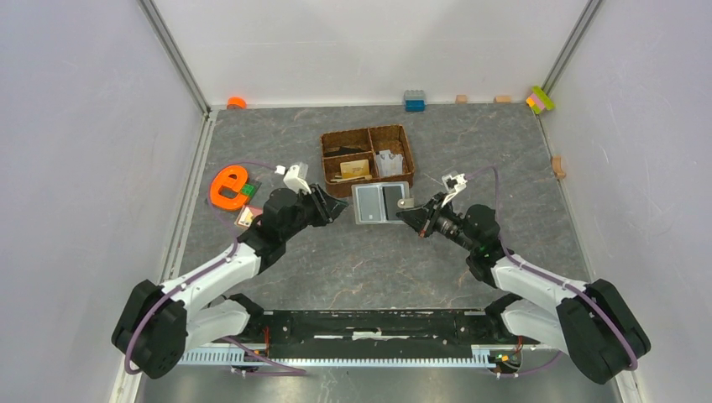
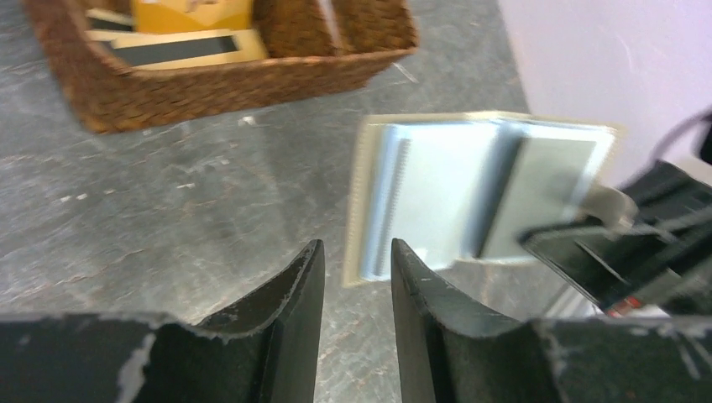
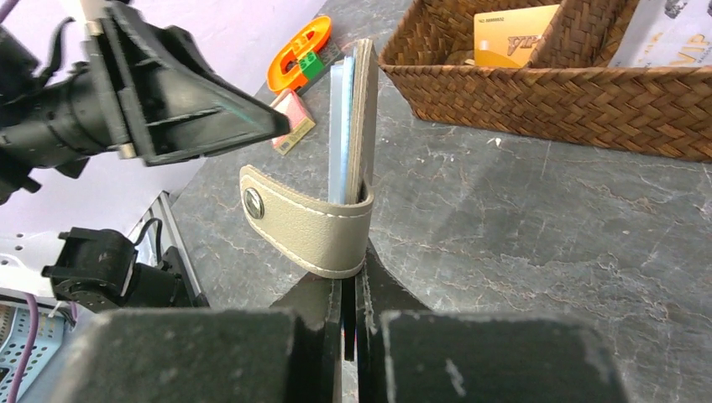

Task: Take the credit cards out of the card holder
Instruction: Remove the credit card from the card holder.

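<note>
Open card holder [image 1: 382,202] at middle of counter [image 1: 336,269], just before woven basket [image 1: 367,133], right hand [image 1: 410,211] pinching its tab-side edge, left hand [image 1: 339,207] slightly spread beside opposite edge, orange-tan credit card [image 1: 355,168] in basket

The worktop [image 1: 361,269] is carrying a woven basket [image 1: 363,131]. An orange letter [image 1: 217,189] is lying to the basket's left.
</note>
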Controlling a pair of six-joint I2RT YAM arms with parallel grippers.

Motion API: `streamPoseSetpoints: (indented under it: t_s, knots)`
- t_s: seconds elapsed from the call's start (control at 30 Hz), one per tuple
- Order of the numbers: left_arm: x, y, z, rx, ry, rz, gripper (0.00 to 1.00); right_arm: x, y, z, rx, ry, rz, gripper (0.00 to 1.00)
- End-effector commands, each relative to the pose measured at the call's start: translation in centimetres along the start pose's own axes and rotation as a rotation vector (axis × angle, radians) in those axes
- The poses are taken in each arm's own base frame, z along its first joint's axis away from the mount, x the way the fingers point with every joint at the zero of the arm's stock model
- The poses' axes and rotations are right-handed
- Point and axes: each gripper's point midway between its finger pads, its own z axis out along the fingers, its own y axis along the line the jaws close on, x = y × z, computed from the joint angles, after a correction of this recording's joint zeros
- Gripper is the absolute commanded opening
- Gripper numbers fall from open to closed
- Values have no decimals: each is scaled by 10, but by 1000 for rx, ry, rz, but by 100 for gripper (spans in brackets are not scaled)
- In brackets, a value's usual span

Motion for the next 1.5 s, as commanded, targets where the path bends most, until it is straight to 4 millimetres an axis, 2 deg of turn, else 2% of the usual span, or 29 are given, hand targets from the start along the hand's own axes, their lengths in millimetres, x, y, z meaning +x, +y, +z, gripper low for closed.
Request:
streamPoseSetpoints:
  t_s: [0.0, 0.03, 0.17, 0.33, 0.43, 0.6, 0.73, 0.9, 1.07, 1.2, 1.33, 1.4, 1.47]
  knots:
    - [-11, -60, -22, 336, -52, 115, 40, -10, -2, 4, 4, -35, -25, 0]
    - [-11, -72, -27, 410, -66, 124, 41, -9, 0, 4, -5, -29, -24, 0]
    - [0, -94, -28, 534, 7, 143, 43, -8, 15, 5, -90, -15, -6, 0]
    - [11, -93, -16, 547, 68, 122, 43, -6, 32, 6, -189, 5, 27, 0]
    - [16, -99, -14, 589, 108, 107, 43, -7, 46, 5, -262, 8, 48, 0]
    - [24, -102, -9, 614, 155, 75, 44, -9, 58, 2, -324, -2, 60, 0]
    - [23, -118, -19, 721, 164, 55, 48, -8, 68, 1, -370, 8, 70, 0]
    - [24, -131, -28, 814, 184, 27, 40, -5, 79, 3, -409, 30, 67, 0]
    - [22, -133, -29, 820, 179, 24, 18, 0, 74, 7, -387, 46, 63, 0]
    - [21, -131, -30, 803, 167, 32, 5, 0, 71, 8, -373, 47, 53, 20]
    - [20, -125, -26, 754, 159, 36, 2, -5, 73, 5, -382, 29, 47, 39]
    - [21, -121, -22, 723, 170, 30, 2, -9, 78, 1, -405, 14, 38, 41]
    - [22, -120, -21, 717, 177, 29, 2, -13, 82, -2, -415, -3, 29, 37]
